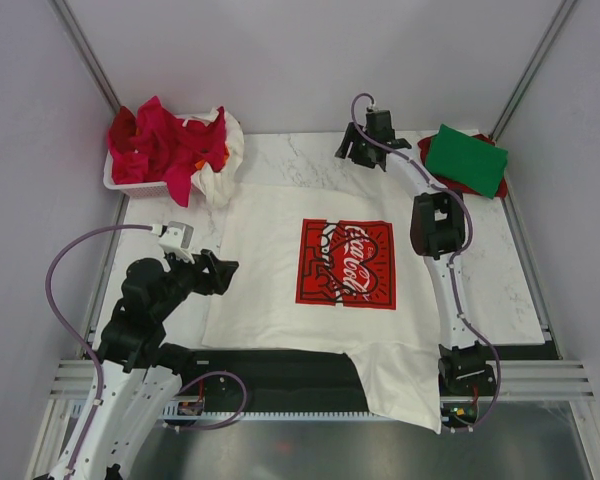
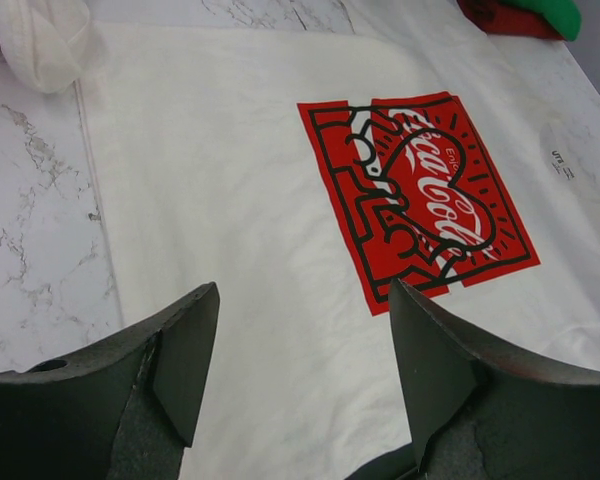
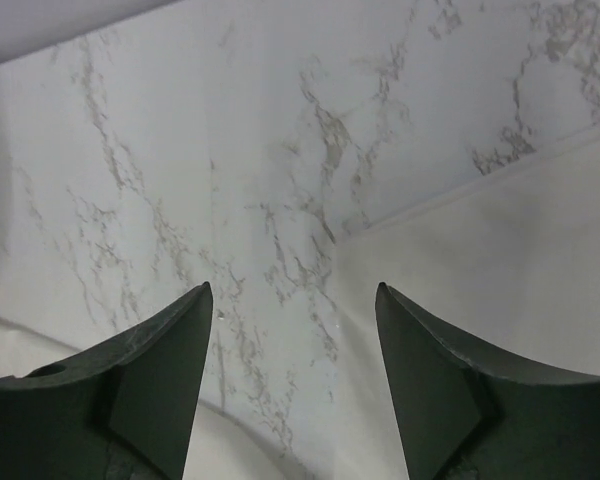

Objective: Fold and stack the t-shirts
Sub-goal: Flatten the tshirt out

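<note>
Now: white tee (image 1: 270, 250) spread flat on bench (image 1: 515, 275), print up, long axis left-to-right, near sleeve draped over bench edge. Left pincer (image 1: 228, 268) wide, empty, just beside tee's left hem edge, pointing at print – nearer arm for hem fold. Right pincer (image 1: 360, 152) wide, empty – over bare marble at tee's far edge. Green tee (image 1: 467, 160) folded far right; red tees (image 1: 155, 145) heaped in basket (image 1: 120, 185).

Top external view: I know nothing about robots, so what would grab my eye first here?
The large white t-shirt spread flat across the middle of the marble table, with its red Coca-Cola print facing up. Next, the white basket at the far left corner, overflowing with crumpled red clothes, and a folded green t-shirt at the far right corner.
</note>
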Motion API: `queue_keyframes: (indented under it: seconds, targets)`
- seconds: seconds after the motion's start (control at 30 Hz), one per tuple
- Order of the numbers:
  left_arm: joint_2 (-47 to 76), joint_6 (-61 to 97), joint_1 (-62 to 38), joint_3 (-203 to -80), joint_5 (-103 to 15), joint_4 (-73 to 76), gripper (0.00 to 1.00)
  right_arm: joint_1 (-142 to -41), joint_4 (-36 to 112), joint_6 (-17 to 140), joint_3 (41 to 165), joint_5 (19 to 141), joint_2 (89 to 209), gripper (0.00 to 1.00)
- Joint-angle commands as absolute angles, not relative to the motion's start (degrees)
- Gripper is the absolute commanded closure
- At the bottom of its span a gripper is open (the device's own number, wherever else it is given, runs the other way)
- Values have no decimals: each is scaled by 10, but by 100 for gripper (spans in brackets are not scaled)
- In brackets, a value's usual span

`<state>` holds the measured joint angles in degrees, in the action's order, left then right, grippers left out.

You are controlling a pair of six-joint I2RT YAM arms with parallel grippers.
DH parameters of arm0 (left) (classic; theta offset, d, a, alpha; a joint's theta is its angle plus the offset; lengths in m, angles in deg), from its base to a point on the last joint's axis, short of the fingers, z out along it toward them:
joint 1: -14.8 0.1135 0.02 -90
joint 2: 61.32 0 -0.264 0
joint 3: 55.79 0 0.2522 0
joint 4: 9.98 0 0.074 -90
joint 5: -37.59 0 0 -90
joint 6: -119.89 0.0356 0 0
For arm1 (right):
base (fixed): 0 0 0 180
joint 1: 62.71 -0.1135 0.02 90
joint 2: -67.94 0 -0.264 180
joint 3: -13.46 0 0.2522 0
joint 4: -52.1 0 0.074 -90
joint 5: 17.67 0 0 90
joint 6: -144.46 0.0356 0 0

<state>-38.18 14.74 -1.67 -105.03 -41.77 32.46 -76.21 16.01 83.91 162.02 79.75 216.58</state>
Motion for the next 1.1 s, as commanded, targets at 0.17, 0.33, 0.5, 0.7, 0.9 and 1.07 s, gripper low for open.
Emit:
queue_keyframes:
  seconds: [0.17, 0.33, 0.5, 0.7, 0.9, 1.07]
  targets:
    - [-384, 132, -16, -1055, -416, 324, 25, -718, 221, 807, 1420, 759, 1983, 25]
    - [-358, 122, -16, -1054, -440, 323, 22, -704, 200, 774, 1337, 733, 1915, 24]
    - [-170, 122, -17, -1093, -440, 323, 22, -704, 169, 760, 1249, 715, 1863, 25]
    - [2, 72, -24, -1155, -479, 136, 22, -704, 146, 748, 1162, 668, 1799, 24]
    - [222, 62, -30, -1265, -522, 65, 22, -704, 134, 727, 1165, 669, 1824, 24]
    - [384, 98, -30, -1371, -571, 51, 22, -685, 129, 734, 1195, 722, 1869, 24]
